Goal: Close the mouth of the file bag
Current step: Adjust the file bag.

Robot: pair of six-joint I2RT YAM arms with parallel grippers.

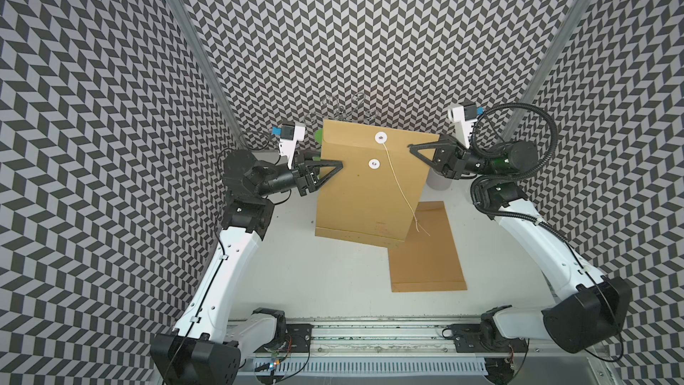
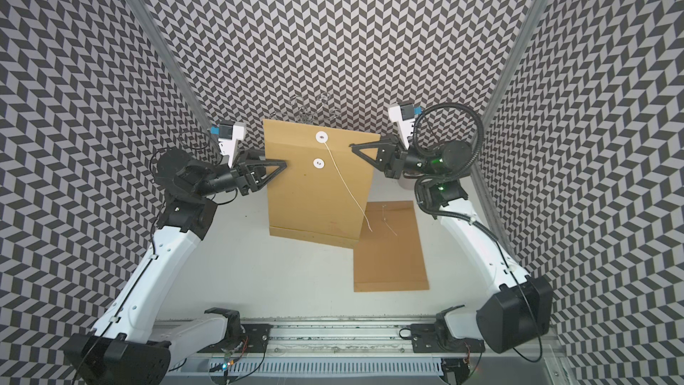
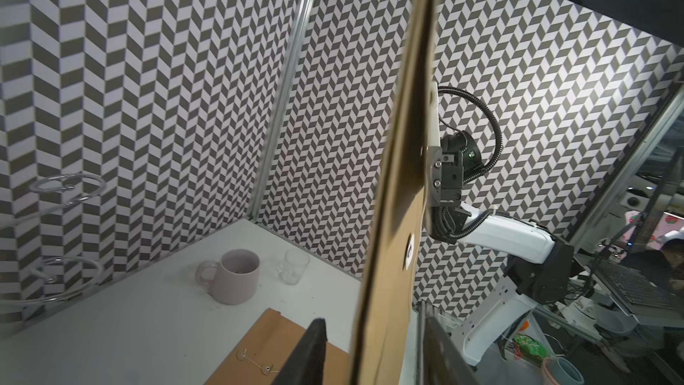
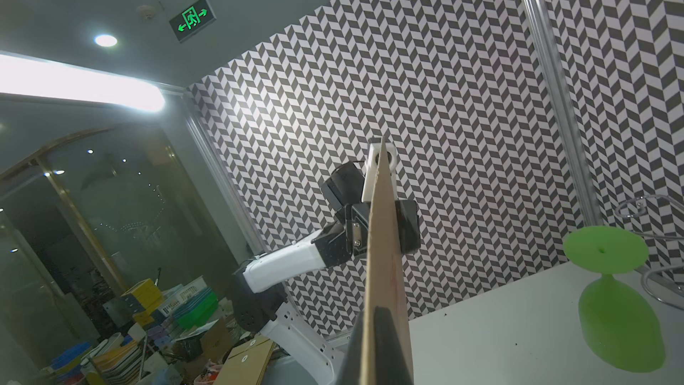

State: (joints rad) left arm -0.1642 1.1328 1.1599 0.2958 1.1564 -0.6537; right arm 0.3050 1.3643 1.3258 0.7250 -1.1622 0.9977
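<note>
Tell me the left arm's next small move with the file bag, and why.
Probably close the left gripper on the file bag's edge. Its jaws stand open astride the bag's edge, the right gripper is shut on the opposite edge, and the string hangs unwound from the upper button past the lower button.

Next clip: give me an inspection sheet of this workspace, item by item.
Surface: white table, bare parts look clean.
Job's things: file bag held up off the table; its string hangs loose, not wound round the lower button.
Clutter: second file bag lying flat; mug, clear glass, green goblet, wire rack.
Grippers: right gripper shut on the file bag's edge; left gripper open, jaws astride the opposite edge.
Cables: black conduit loops off the right arm.
Surroundings: chevron-patterned walls.
</note>
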